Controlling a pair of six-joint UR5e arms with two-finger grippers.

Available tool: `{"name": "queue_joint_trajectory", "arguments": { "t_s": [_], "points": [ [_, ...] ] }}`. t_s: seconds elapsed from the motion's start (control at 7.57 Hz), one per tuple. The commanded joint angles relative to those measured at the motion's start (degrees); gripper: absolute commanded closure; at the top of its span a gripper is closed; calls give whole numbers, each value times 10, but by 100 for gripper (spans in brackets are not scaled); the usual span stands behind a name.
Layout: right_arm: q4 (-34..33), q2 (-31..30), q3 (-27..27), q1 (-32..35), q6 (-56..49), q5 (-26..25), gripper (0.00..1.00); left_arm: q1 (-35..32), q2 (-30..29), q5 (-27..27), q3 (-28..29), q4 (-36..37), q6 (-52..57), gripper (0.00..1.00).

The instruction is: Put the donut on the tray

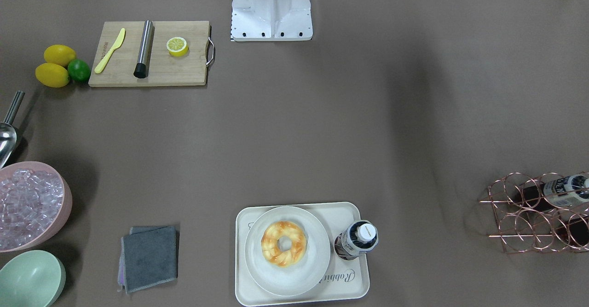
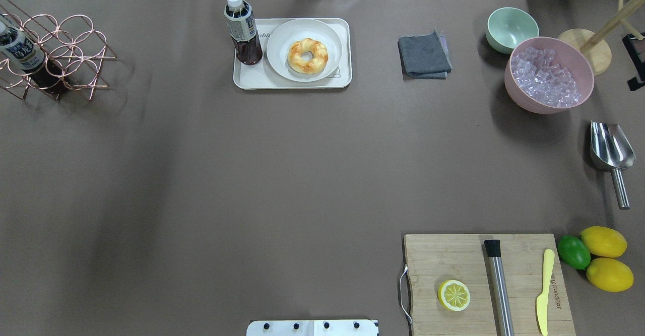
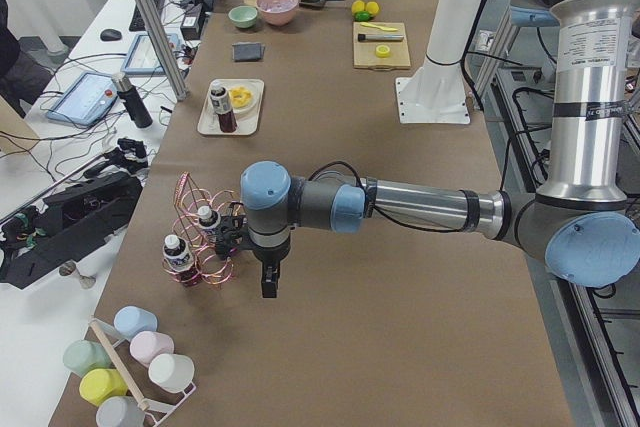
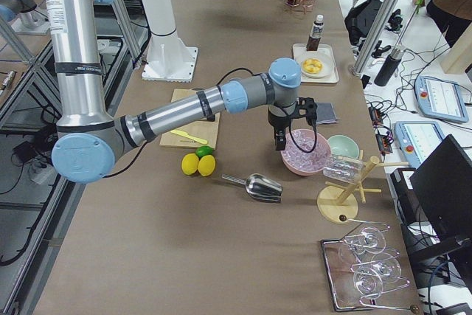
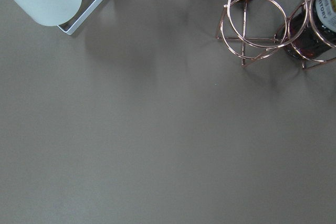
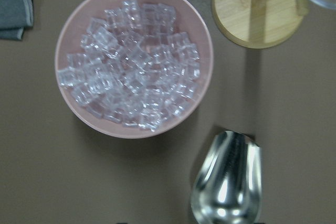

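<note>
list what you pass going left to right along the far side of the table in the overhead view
rack → upright bottle → donut → cloth → ice bowl

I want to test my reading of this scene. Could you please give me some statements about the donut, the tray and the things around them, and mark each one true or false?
1. The donut lies on a round plate that sits on the tray. True.
2. The bottle lies on its side on the tray. False: the bottle stands upright there, beside the plate.
3. The pink bowl holds ice cubes. True.
4. The grey cloth lies on the tray. False: the grey cloth lies on the table, apart from the tray.
</note>
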Motion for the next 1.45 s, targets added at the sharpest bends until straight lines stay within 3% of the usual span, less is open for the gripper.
{"name": "queue_joint_trajectory", "arguments": {
  "t_s": [0.0,0.26,0.4,1.32],
  "points": [
    [-3,-75,2,72,-158,12,15,0,0,0,0,0,0,1],
    [-3,-107,-7,99,-235,8,13,1,0,0,0,0,0,1],
    [-3,-117,-7,114,-239,7,1,0,0,0,0,0,0,1],
    [-4,-153,-27,167,-273,-4,0,0,0,0,1,1,0,1]
  ]
}}
